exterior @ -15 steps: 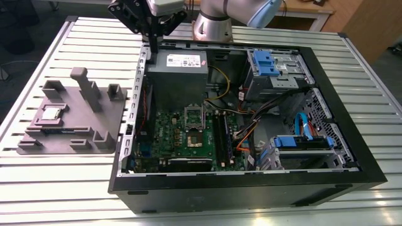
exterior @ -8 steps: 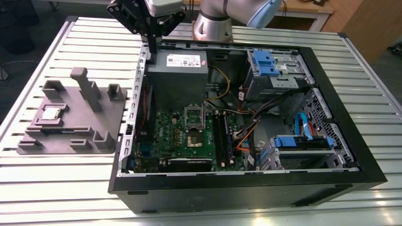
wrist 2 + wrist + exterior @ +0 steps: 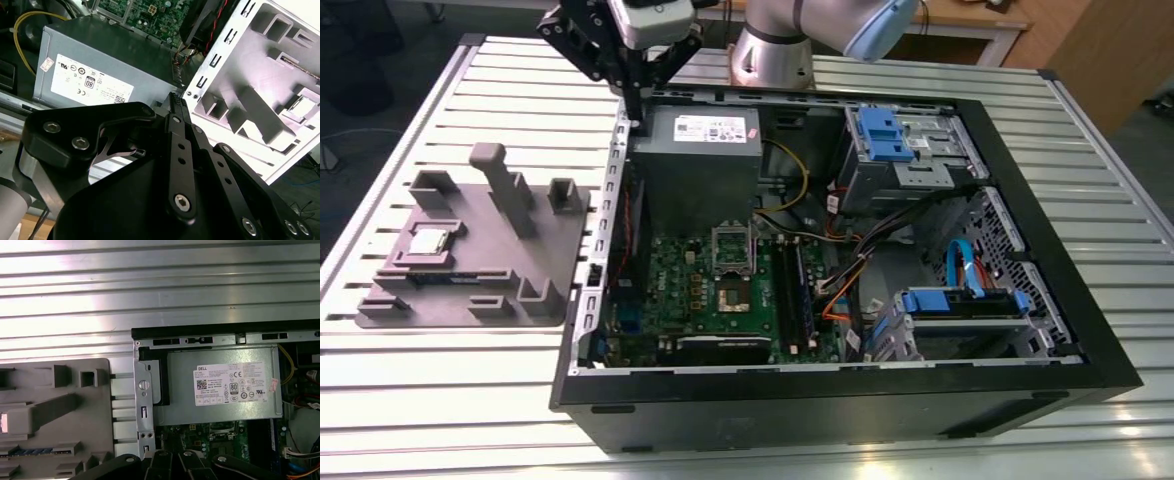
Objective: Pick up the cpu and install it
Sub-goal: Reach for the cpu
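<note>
Cpu lies among tray posts.

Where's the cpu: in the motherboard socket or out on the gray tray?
Out. The cpu lies flat in its pocket on the gray tray beside the case; the gripper is over the case rim.

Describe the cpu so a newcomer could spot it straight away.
Start at the open computer case on the slatted table; to the exterior view's left of it lies a gray tray. The cpu sits in a pocket of that tray: a small flat square with a shiny silver top, unlike the dull gray blocks around it and the long blue-green memory stick beside it.
</note>
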Controlling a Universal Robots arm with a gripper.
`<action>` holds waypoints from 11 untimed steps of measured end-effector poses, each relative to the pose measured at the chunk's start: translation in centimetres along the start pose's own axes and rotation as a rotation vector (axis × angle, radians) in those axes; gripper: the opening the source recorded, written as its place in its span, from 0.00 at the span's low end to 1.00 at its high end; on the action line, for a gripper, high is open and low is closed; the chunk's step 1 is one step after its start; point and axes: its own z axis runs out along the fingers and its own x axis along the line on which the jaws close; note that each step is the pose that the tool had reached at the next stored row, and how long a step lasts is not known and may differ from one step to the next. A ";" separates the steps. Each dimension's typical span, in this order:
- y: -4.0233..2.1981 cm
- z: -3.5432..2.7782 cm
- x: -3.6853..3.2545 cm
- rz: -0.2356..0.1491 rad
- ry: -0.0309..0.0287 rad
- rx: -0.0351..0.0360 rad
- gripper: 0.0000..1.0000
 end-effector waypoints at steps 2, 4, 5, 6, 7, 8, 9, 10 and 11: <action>0.00 0.02 0.04 0.000 -0.0001 -0.0001 0.10; -0.01 0.03 0.09 0.000 -0.0001 -0.0002 0.10; -0.01 0.03 0.12 0.000 -0.0001 -0.0001 0.10; -0.01 0.03 0.15 0.000 0.0000 0.0000 0.10; -0.01 0.04 0.18 0.000 0.0000 0.0000 0.10; -0.02 0.05 0.20 0.000 0.0000 0.0000 0.10; -0.02 0.05 0.21 0.000 0.0002 0.0001 0.10; -0.07 0.48 0.64 0.000 0.0044 0.0003 0.10; -0.14 0.99 1.24 0.000 0.0046 0.0004 0.10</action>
